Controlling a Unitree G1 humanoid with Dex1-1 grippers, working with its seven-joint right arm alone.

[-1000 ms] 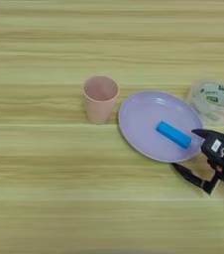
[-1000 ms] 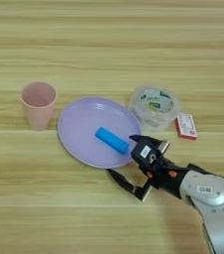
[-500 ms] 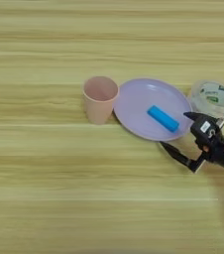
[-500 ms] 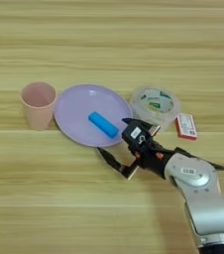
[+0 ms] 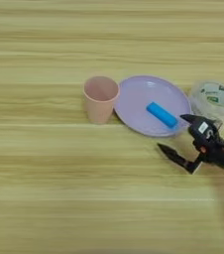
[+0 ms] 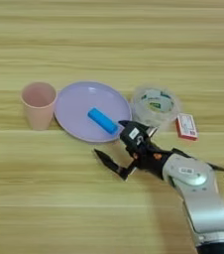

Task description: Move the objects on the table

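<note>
The round lilac plate (image 6: 79, 101) lies mid-table with the small blue block (image 6: 102, 121) resting on its right half. My right gripper (image 6: 110, 139) is open at the plate's near-right rim. One black finger reaches just right of the block, and the other sits low over the table in front of the plate. Nothing is held. The red-and-white box (image 6: 186, 126) lies flat to the right of the gripper, and only its edge shows in the left eye view. The silver forearm (image 6: 199, 196) comes in from the bottom right.
A pink cup (image 6: 38, 104) stands upright against the plate's left rim. A clear tape roll (image 6: 155, 103) lies just right of the plate, behind the gripper. The wood-grain table (image 5: 44, 198) stretches wide to the left and front.
The plate with the blue block has slid away and a little left, up to the pink cup. The open gripper followed it leftwards. The cup, the tape roll and the box stayed put.
</note>
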